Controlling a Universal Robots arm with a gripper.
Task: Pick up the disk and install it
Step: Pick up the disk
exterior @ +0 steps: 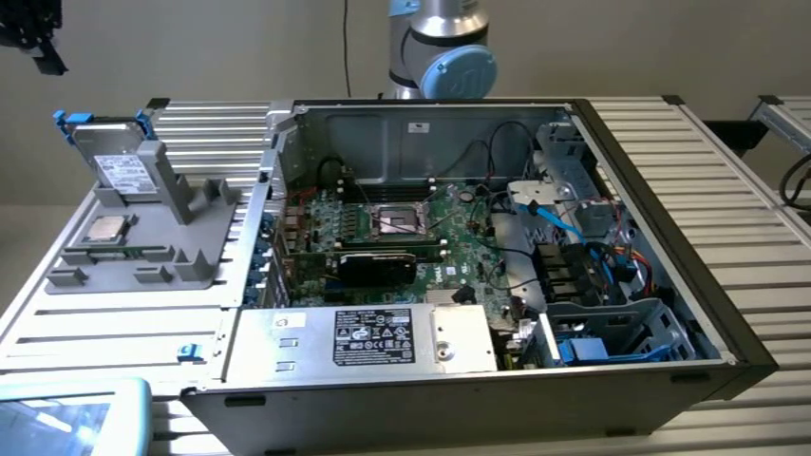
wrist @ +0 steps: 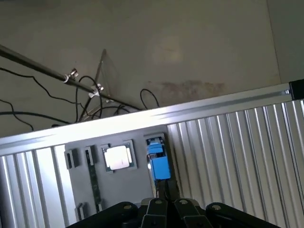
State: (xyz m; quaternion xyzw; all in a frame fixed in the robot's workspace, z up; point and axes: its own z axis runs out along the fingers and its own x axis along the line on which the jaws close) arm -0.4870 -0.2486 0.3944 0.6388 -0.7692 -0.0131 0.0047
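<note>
While the disk [exterior: 117, 161] stands upright in a grey holder [exterior: 133, 271], the gripper [wrist: 166, 189] hangs clear of it.
Jaws pressed together, empty; the holder sits by the slatted table's [exterior: 716, 161] corner, at the exterior view's left.

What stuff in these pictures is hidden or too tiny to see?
- Disk: exterior view, its bottom sits behind the grey holder; the label writing is too small to read.
- Disk, wrist view: the shut gripper stands in front of its near end.
- Arm: exterior view, cut off by the top edge.
- Black label on the silver box: exterior view, print too small to read.
</note>
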